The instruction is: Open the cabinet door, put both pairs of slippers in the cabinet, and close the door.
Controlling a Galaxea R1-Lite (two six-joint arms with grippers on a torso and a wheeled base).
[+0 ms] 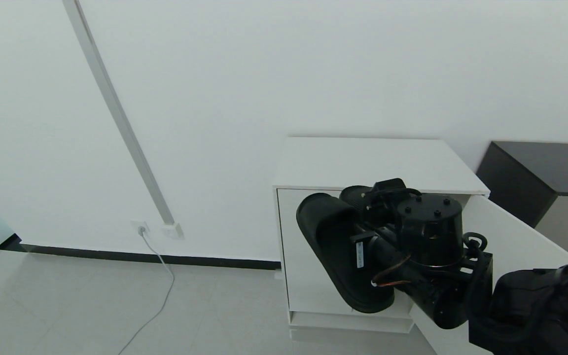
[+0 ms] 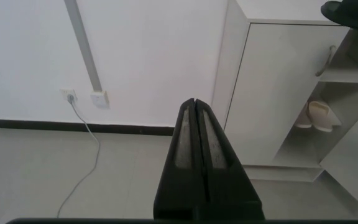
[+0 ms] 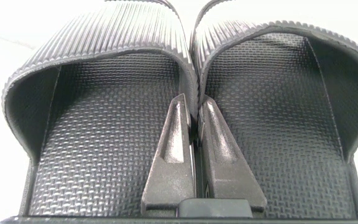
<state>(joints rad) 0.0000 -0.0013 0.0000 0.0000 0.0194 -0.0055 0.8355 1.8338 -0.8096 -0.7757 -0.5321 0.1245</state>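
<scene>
Right gripper clamped on the adjoining straps of the black slippers (both held as one pair), raised before the cabinet, whose door stands open. Left gripper closed, holding nothing. Pale slippers lie low inside the cabinet.

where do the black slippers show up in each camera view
Head view: black slippers held up before the white cabinet.
Left wrist view: likely the dark edge by the cabinet's top.
Right wrist view: side by side, right gripper pinching their adjoining inner walls.
Shared landmark: the white cabinet, head and left wrist views.
</scene>
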